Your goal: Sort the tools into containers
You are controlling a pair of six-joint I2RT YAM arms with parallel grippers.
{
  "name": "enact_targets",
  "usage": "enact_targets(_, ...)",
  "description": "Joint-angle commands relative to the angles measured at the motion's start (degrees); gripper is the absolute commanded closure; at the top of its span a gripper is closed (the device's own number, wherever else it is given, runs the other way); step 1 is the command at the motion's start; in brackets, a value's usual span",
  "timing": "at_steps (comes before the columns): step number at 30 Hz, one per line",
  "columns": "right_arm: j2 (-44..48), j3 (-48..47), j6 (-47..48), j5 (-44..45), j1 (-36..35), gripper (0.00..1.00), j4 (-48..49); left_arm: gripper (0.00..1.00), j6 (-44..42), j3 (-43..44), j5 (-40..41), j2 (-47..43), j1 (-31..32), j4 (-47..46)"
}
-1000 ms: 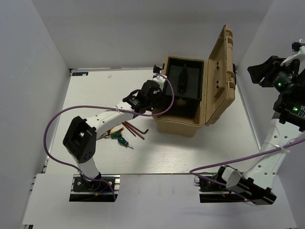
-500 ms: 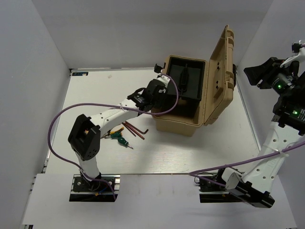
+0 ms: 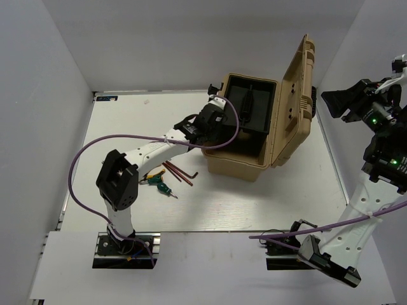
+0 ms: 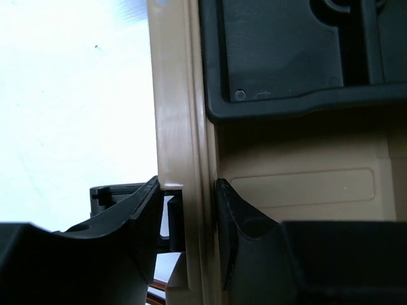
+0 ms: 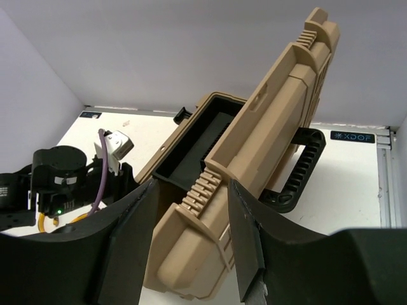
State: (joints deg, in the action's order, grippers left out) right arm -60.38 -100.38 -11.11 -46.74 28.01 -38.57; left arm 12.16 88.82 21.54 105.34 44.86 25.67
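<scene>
Several thin dark-red L-shaped hex keys (image 3: pixel 180 172)

Table: white top (image 3: pixel 127 121), flat, faintly speckled, filling the middle of the overhead view.
Near edge: a white panel (image 3: pixel 210 267) laid across the front of the table.
Back wall: plain white (image 3: pixel 191 38), rising straight from the table's far edge.
Left wall: plain white (image 3: pixel 38 127), slanting in toward the table.
Right wall: plain white (image 3: pixel 381 32).
Rail: a metal strip (image 5: pixel 389 178) along the table's right side.
Label: dark sticker reading XDOF (image 5: pixel 351 136) at the table's far edge.
Light: even and diffuse, with soft shadows; the tabletop glares bright in the left wrist view.
</scene>
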Motion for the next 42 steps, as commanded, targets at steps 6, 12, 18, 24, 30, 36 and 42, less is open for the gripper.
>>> enact_targets(6, 0.53, 0.8, -1.8, -1.69, 0.03, 0.46, 0.86, 1.0, 16.38, 0.31, 7.82, 2.33, -0.21, 7.29)
enact_targets(12, 0.79, 0.89, -2.24, -2.13, 0.03, 0.46, 0.95, 1.0, 23.07, -0.31, 8.43, 2.33, -0.83, 9.74)
enact_targets(18, 0.96, 0.8, -2.33, -2.21, -0.06, 0.46, 0.86, 1.0, 26.33, -0.31, 9.4, 2.85, -1.36, 10.97)
enact_targets(24, 0.88, 0.62, -2.42, -2.21, 0.03, 0.46, 0.6, 1.0, 28.0, 0.22, 9.4, 3.47, -1.36, 12.83)
enact_targets(30, 1.05, 0.62, -2.68, -2.39, 0.03, 0.46, 0.68, 0.96, 18.35, 2.85, 9.4, 5.23, -1.36, 11.59)
enact_targets(36, 0.88, 0.62, -2.33, -2.21, 0.03, 0.46, 0.68, 0.63, 8.94, 4.09, 8.87, 6.46, -1.36, 11.07)
enact_targets(42, 0.7, 0.8, -2.86, -2.56, 0.03, 0.46, 1.3, 0.38, 4.28, 0.49, 7.29, 5.93, -1.36, 8.34)
